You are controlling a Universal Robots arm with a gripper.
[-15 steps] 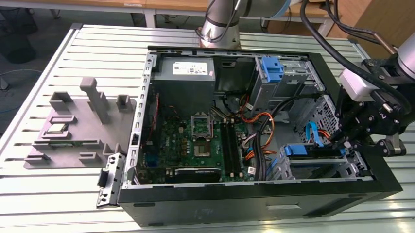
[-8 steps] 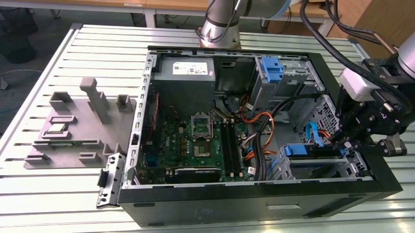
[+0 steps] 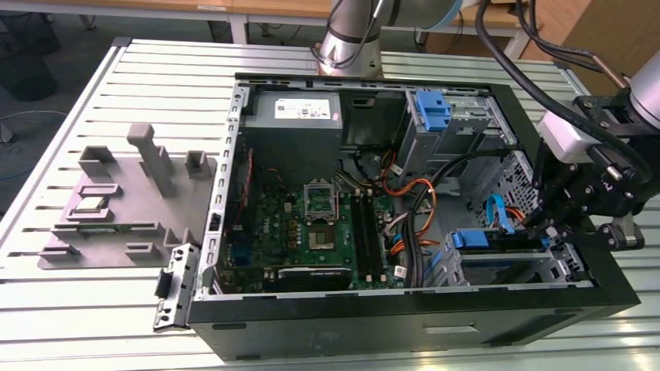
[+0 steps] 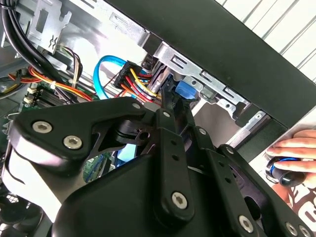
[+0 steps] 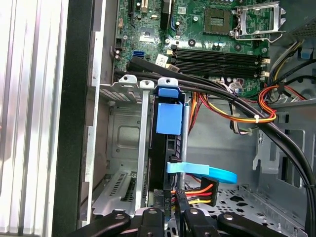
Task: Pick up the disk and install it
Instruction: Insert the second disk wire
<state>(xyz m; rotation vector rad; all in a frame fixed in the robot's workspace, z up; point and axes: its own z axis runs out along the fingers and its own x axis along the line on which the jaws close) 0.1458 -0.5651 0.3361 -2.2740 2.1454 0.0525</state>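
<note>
Blue-railed disk (image 5: 168, 148) sits edgewise in its metal bay, black gripper (image 5: 168, 210) clamped on it.

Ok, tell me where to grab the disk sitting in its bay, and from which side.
Take the disk across its thin exposed edge, probably between the blue tab and the plugged cables, coming straight in from the case's open side: it stands on edge, with the cage walling its faces.

table: we've got a slatted metal top (image 3: 62, 139) in pale grey
floor: dark grey (image 3: 93, 23)
furniture: wooden desk edge (image 3: 258, 8) at back
</note>
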